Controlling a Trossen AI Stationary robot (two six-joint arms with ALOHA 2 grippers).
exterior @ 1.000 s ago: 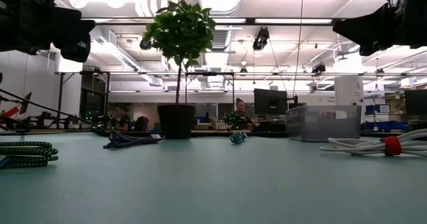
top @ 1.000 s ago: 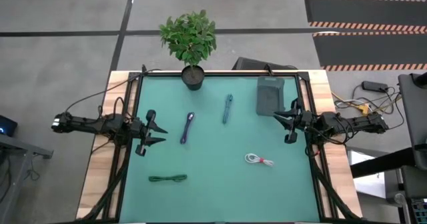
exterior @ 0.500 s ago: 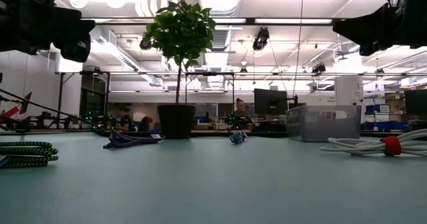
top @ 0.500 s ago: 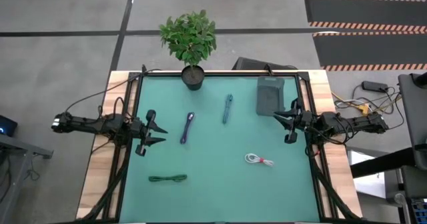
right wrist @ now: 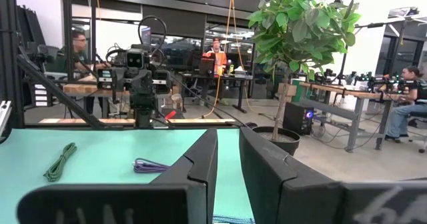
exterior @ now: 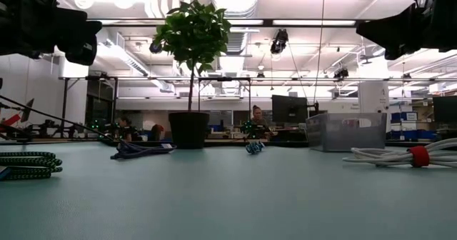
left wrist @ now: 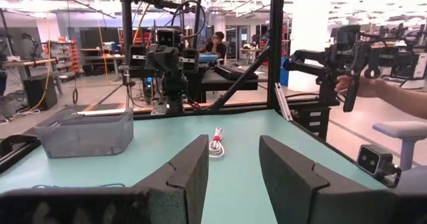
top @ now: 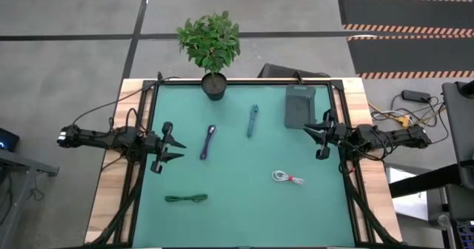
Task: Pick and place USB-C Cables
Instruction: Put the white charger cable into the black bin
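Four cable bundles lie flat on the green mat. The purple cable (top: 208,141) lies just right of my left gripper (top: 175,147), which hovers open above the mat's left side. The teal cable (top: 252,120) lies toward the far middle. The green cable (top: 186,198) lies near the front left and shows in the right wrist view (right wrist: 60,161). The white cable with a pink tie (top: 287,178) lies front right and shows in the left wrist view (left wrist: 215,143). My right gripper (top: 312,139) hovers nearly shut at the mat's right side, near the grey bin (top: 298,105).
A potted plant (top: 212,56) stands at the mat's far edge, middle. The grey bin sits at the far right corner. Black frame rails (top: 145,108) and robot wires run along both side edges. People show in the room beyond the table.
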